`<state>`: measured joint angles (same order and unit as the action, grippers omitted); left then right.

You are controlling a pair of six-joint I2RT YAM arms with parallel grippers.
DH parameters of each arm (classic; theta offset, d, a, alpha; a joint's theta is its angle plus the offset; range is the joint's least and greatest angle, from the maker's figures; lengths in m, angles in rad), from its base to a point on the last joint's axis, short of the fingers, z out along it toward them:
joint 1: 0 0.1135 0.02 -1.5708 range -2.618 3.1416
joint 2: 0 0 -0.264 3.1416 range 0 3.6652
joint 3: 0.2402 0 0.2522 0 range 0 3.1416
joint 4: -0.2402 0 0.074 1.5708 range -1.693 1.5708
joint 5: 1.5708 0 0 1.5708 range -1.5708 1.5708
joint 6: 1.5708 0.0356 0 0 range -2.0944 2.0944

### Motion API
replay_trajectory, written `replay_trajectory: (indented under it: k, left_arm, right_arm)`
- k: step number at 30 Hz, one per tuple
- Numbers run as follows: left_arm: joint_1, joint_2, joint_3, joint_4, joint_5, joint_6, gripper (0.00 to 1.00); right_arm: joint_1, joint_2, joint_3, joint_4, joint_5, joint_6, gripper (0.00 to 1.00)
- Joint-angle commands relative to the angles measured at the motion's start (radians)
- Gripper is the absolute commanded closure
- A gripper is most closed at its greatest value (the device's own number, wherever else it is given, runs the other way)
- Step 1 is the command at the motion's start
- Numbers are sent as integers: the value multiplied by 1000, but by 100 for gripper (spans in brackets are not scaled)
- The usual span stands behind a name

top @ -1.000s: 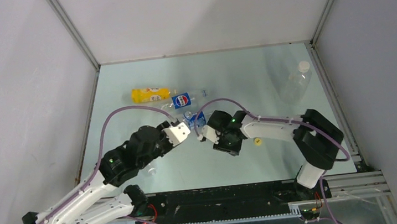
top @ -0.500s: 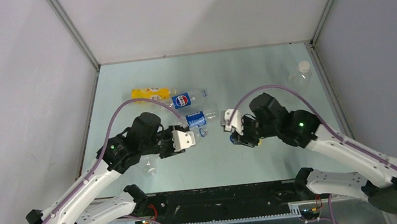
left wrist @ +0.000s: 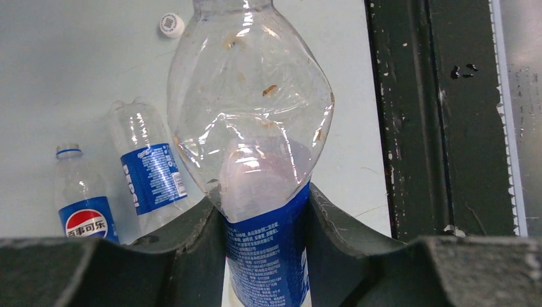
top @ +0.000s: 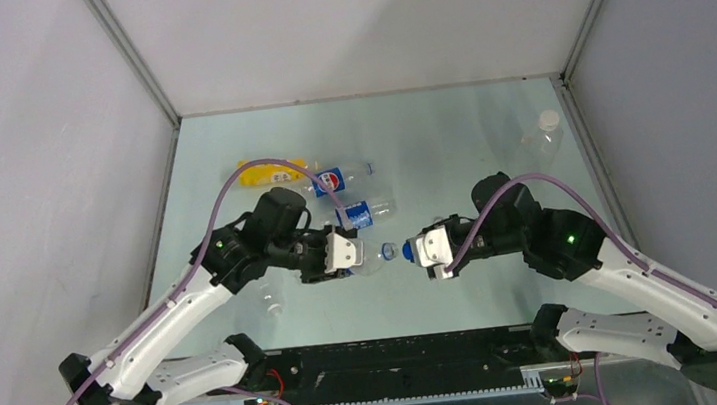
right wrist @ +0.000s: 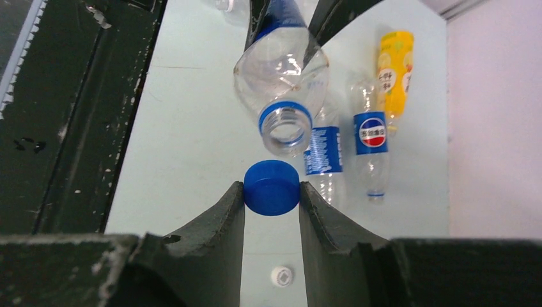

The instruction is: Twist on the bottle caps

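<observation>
My left gripper (top: pixel 348 255) is shut on a clear bottle with a blue label (left wrist: pixel 255 121), holding it off the table with its open mouth (top: pixel 388 251) pointing right. In the left wrist view the jaws (left wrist: pixel 265 220) clamp the labelled part. My right gripper (top: pixel 420 252) is shut on a blue cap (right wrist: pixel 273 187), held between the fingertips just short of the bottle's open mouth (right wrist: pixel 286 131). The cap (top: pixel 407 252) and the mouth face each other with a small gap.
A yellow-orange bottle (top: pixel 261 172) and two blue-labelled bottles (top: pixel 337 178) (top: pixel 364 212) lie behind the grippers. A clear bottle (top: pixel 541 136) is at the back right, another (top: pixel 269 298) is by the left arm. A white cap (right wrist: pixel 282 275) lies on the table.
The left arm has swung toward the middle. The left gripper has brought the bottle forward and right. The right gripper has turned and risen, so the blue cap now faces the bottle's mouth.
</observation>
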<state>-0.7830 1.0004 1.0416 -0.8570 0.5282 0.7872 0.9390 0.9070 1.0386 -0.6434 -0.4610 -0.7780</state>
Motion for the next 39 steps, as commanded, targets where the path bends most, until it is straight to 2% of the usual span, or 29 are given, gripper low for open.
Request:
replay_trajectory:
  k: [1,8,33,39]
  left_arm:
    - [-9,10,45,-5,70,21,77]
    - [-18,18,52,-1,79,16,77]
    - [-18,-4,12,124,142,-56,78]
    - [-19,-29,-25,244,206,-130,80]
  right_arm:
    - [27,7,17,86,16,-117,100]
    - [50,29,17,112,9,-156,100]
    - [80,75,17,38,-65,-166,100]
    - [81,105,17,43,-64,-141,100]
